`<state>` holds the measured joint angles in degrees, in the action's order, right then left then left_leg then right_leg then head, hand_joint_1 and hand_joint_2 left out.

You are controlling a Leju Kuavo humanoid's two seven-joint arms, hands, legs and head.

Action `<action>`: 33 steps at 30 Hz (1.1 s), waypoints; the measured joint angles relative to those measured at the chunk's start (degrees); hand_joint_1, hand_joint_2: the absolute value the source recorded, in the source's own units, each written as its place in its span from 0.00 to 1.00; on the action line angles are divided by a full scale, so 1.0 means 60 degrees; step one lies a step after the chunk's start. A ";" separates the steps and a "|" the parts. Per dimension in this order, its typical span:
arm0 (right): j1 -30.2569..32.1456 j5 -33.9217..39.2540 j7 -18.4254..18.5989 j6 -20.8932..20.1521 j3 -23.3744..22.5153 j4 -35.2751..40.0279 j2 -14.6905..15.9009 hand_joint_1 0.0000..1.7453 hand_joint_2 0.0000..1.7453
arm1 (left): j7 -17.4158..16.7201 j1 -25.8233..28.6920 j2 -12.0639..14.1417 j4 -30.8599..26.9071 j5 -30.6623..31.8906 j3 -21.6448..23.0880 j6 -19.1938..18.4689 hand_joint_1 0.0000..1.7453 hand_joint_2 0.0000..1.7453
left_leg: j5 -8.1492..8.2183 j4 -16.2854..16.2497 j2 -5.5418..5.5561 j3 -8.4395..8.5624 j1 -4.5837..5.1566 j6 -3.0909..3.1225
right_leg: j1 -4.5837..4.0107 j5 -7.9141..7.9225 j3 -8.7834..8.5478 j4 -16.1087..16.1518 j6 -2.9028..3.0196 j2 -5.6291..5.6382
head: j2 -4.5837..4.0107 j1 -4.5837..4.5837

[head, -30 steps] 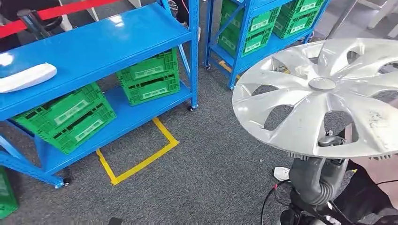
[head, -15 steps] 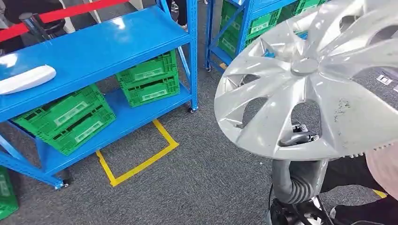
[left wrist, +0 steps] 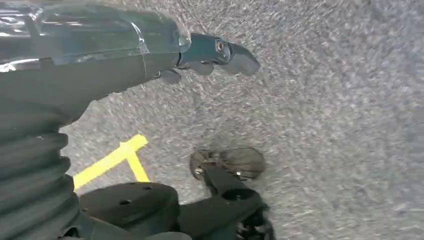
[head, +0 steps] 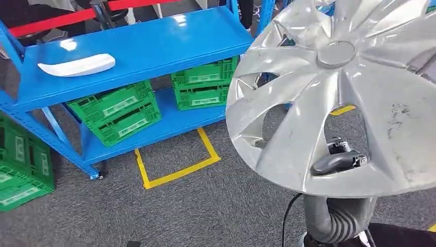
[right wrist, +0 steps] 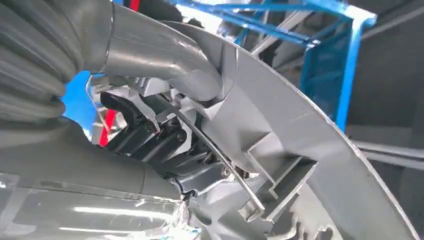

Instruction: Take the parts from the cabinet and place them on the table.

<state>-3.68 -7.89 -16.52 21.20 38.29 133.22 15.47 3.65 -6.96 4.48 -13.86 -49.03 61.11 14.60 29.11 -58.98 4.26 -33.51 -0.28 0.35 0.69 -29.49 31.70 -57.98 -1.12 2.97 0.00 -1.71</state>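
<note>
A large silver wheel cover (head: pixel 334 92) takes up the right side of the head view, tilted towards me. My right hand (head: pixel 339 160) grips it from behind near its lower rim, and a dark finger shows through one opening. In the right wrist view the grey thumb and dark fingers (right wrist: pixel 150 132) clamp the ribbed back of the wheel cover (right wrist: pixel 300 140). A white curved part (head: pixel 77 65) lies on the top shelf of the blue cabinet (head: pixel 154 46) at the left. My left hand (left wrist: pixel 220 52) hangs over the grey carpet, fingers stretched out, holding nothing.
Green crates (head: pixel 115 110) (head: pixel 203 85) sit on the cabinet's lower shelf, and another green crate (head: pixel 20 170) stands at the far left. Yellow tape (head: pixel 177 172) marks a square on the carpet in front of the cabinet. A red bar (head: pixel 51 20) runs behind it.
The whole picture has shifted, so the camera has turned: the blue cabinet now sits further right. The wheel cover has come up and closer, still in my right hand.
</note>
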 joint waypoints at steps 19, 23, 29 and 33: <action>-0.0427 0.0135 0.0189 -0.0106 0.0430 0.0149 0.0248 1.00 1.00 | -0.0121 0.0072 -0.0466 0.0029 -0.0189 -0.0211 -0.0102 0.00 1.00 | -0.0026 0.0099 -0.1132 -0.0026 0.0071 0.0082 | -0.0185 -0.0179 -0.0086 0.0041 0.0036 -0.1457 | 0.0000 0.0426; -0.0420 -0.0007 0.0331 -0.0273 0.0451 0.0182 0.0437 1.00 1.00 | 0.0164 0.0051 -0.0579 0.0044 -0.0207 -0.0222 -0.0007 0.00 1.00 | -0.0080 0.0097 -0.0624 -0.0046 0.0043 0.0183 | -0.0062 -0.1421 0.0844 -0.2255 -0.0149 -0.0583 | 0.0000 0.0200; -0.0437 0.0113 0.0532 -0.0317 0.0451 0.0302 0.0576 1.00 1.00 | 0.0364 0.0083 -0.0725 0.0077 -0.0207 -0.0222 -0.0007 0.00 1.00 | -0.0077 0.0059 0.0014 -0.0021 0.0031 0.0145 | 0.0026 0.0023 0.0060 -0.0233 -0.0086 -0.0145 | 0.0000 0.0007; -0.0469 0.0117 0.0543 -0.0317 0.0451 0.0346 0.0579 1.00 1.00 | 0.0364 0.0118 -0.0761 0.0087 -0.0211 -0.0222 -0.0004 0.00 1.00 | -0.0172 0.0055 0.0189 -0.0170 0.0020 -0.0072 | -0.0029 -0.0047 -0.0001 -0.0018 0.0107 -0.0133 | 0.0000 0.0037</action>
<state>-6.50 -7.19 -13.27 19.30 41.00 135.29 18.95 5.84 -6.25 -0.09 -13.33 -50.29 59.78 14.58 28.08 -58.65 5.40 -34.53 -0.16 -0.08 0.52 -29.77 31.69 -58.09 -0.48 2.18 0.00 -1.49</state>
